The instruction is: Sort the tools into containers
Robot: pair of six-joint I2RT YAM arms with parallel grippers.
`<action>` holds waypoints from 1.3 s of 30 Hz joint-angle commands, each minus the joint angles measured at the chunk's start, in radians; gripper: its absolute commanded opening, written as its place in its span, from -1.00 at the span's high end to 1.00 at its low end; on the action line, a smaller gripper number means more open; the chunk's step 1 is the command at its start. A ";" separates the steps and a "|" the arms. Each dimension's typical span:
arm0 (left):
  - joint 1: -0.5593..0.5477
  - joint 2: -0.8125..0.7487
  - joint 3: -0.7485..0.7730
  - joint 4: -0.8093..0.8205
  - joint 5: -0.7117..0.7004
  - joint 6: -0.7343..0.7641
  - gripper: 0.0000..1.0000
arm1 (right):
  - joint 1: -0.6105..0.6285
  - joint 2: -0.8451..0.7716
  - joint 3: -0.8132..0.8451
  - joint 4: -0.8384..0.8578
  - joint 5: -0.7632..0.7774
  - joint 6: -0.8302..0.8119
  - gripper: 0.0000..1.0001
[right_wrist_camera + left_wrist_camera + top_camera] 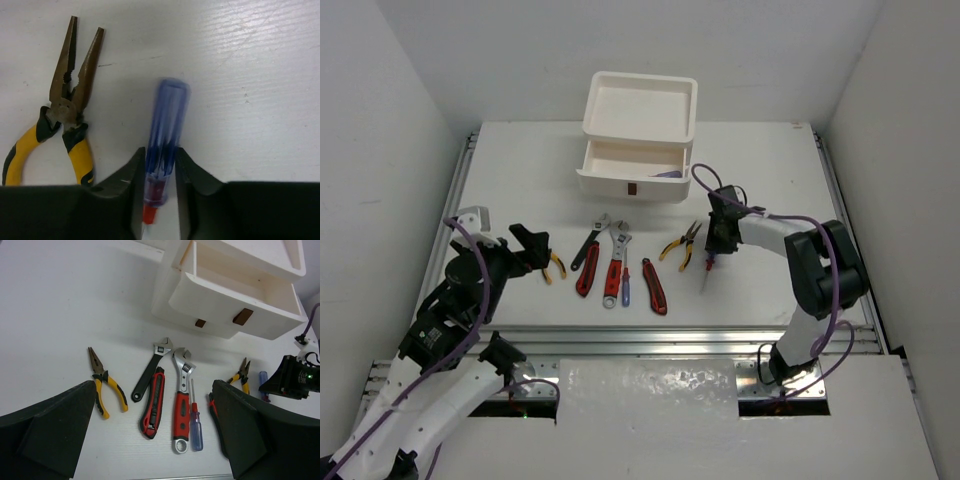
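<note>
The white drawer unit (640,120) stands at the back with a tray top and one drawer (633,172) pulled open. On the table lie yellow pliers (105,385), a black-handled wrench (150,372), a red-handled wrench (181,400) and a small blue-and-red screwdriver (196,422). My right gripper (718,238) is shut on a blue-handled screwdriver (170,110), tip pointing toward the front. A second pair of yellow pliers (70,110) lies just to its left. My left gripper (153,385) is open and empty, above the row of tools.
Two red-and-black utility knives (586,278) (654,286) lie among the tools. A bluish object (668,174) shows in the open drawer. White walls enclose the table on three sides. A metal rail (670,335) runs along the front edge.
</note>
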 commanded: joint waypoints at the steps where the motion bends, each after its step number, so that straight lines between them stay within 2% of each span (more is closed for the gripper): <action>1: 0.009 -0.011 -0.005 0.050 0.012 0.016 -1.00 | -0.006 -0.030 -0.003 -0.003 -0.001 -0.002 0.54; 3: 0.009 -0.013 -0.005 0.048 0.012 0.016 -1.00 | -0.006 -0.094 -0.009 -0.007 0.004 -0.020 0.76; 6: 0.009 -0.016 -0.005 0.050 0.014 0.016 -0.99 | -0.004 -0.232 -0.014 -0.003 -0.008 -0.074 0.77; 9: 0.009 -0.016 -0.005 0.053 0.017 0.018 -0.99 | -0.001 -0.326 0.001 0.055 -0.123 -0.187 0.77; 12: 0.009 -0.017 -0.006 0.051 0.017 0.016 -1.00 | 0.008 -0.374 0.108 0.082 -0.325 -0.429 0.86; 14: 0.009 -0.020 -0.006 0.053 0.015 0.016 -1.00 | 0.023 -0.369 0.170 0.080 -0.358 -0.531 0.86; 17: 0.009 -0.028 -0.008 0.054 0.015 0.016 -0.99 | 0.071 -0.319 0.318 0.071 -0.400 -0.742 0.86; 20: 0.009 -0.025 -0.009 0.054 0.012 0.016 -0.99 | 0.132 -0.190 0.554 -0.029 -0.406 -0.942 0.83; 21: 0.009 -0.022 -0.008 0.054 0.009 0.016 -0.99 | 0.154 -0.150 0.690 -0.084 -0.404 -1.003 0.84; 23: 0.011 -0.022 -0.008 0.051 0.009 0.013 -0.99 | 0.161 -0.020 0.837 -0.185 -0.442 -1.054 0.83; 24: 0.011 -0.024 -0.008 0.051 0.006 0.013 -1.00 | 0.163 0.023 0.979 -0.217 -0.444 -1.086 0.84; 26: 0.011 -0.024 -0.008 0.051 0.006 0.012 -1.00 | 0.169 0.145 1.160 -0.306 -0.455 -1.109 0.82; 27: 0.011 -0.027 -0.008 0.050 0.005 0.012 -1.00 | 0.172 0.179 1.204 -0.326 -0.459 -1.135 0.81; 29: 0.011 -0.030 -0.008 0.051 0.006 0.013 -1.00 | 0.183 0.239 1.244 -0.340 -0.473 -1.155 0.70; 32: 0.012 -0.030 -0.009 0.053 0.011 0.015 -0.99 | 0.204 0.260 1.216 -0.325 -0.438 -1.192 0.61; 37: 0.012 -0.027 -0.009 0.056 0.015 0.018 -1.00 | 0.208 0.206 1.158 -0.305 -0.501 -1.174 0.52; 39: 0.014 -0.027 -0.009 0.056 0.015 0.018 -0.99 | 0.209 0.157 1.108 -0.247 -0.483 -1.146 -0.23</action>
